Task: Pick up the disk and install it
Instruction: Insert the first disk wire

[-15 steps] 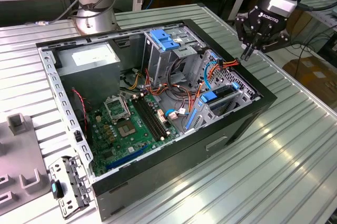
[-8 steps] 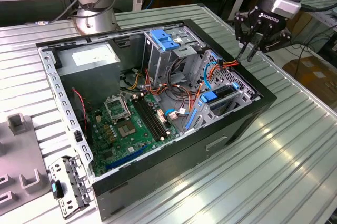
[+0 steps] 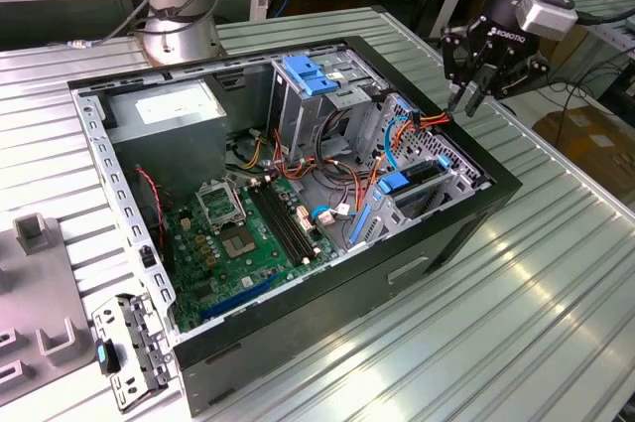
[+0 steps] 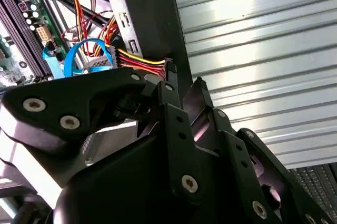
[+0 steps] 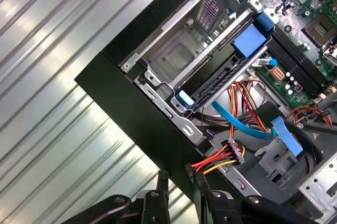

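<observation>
Exterior view: we find the gripper (image 3: pixel 474 96) hanging over the rim of the open computer case (image 3: pixel 466 233), at the view's right, just beside a plug with red, yellow and black wires (image 3: pixel 437 120). Both wrist views show its fingers (image 5: pixel 161 177) slightly apart with nothing between them. We note the disk (image 5: pixel 216 79) seated on edge in the drive cage (image 5: pixel 158 84), blue plastic at both ends, clear of the gripper. Its label face is hidden.

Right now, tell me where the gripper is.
In the exterior view the gripper hangs at the exterior view's right, just above the rim of the black computer case, beside the red-and-yellow power cable bundle.
</observation>
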`<state>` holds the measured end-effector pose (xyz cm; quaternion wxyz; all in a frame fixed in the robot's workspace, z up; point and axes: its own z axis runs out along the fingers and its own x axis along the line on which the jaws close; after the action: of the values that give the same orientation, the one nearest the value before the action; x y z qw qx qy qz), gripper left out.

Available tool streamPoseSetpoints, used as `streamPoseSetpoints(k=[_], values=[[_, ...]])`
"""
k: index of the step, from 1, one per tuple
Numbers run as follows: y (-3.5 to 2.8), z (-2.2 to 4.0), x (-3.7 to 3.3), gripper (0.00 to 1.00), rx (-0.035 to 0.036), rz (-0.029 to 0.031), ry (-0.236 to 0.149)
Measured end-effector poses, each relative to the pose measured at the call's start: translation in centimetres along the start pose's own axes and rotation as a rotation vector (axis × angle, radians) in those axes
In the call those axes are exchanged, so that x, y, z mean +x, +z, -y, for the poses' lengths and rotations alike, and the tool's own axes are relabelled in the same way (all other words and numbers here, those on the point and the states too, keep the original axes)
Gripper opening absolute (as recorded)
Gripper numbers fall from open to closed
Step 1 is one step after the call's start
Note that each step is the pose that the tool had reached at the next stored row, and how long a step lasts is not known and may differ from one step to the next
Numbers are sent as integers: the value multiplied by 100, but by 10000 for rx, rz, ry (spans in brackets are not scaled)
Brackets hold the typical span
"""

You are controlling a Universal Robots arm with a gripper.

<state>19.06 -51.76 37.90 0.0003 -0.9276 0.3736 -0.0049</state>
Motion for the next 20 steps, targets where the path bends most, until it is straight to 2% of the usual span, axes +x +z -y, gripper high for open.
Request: streamPoseSetpoints(k=[1,4,8,14,16,17,18,20], values=[[1,-4,-3,33,2,1,-69],[12,-13,-14,33,5,1,-737],[35,-19,-20,33,11,4,-1426],[51,-80,-83,33,16,6,-1839],[59,-79,-85,33,18,6,-2131],[74,-75,-88,33,28,-4,-2482],[87,-66,-99,33,45,-32,-2637],[102,-62,-122,33,66,-52,-2678]])
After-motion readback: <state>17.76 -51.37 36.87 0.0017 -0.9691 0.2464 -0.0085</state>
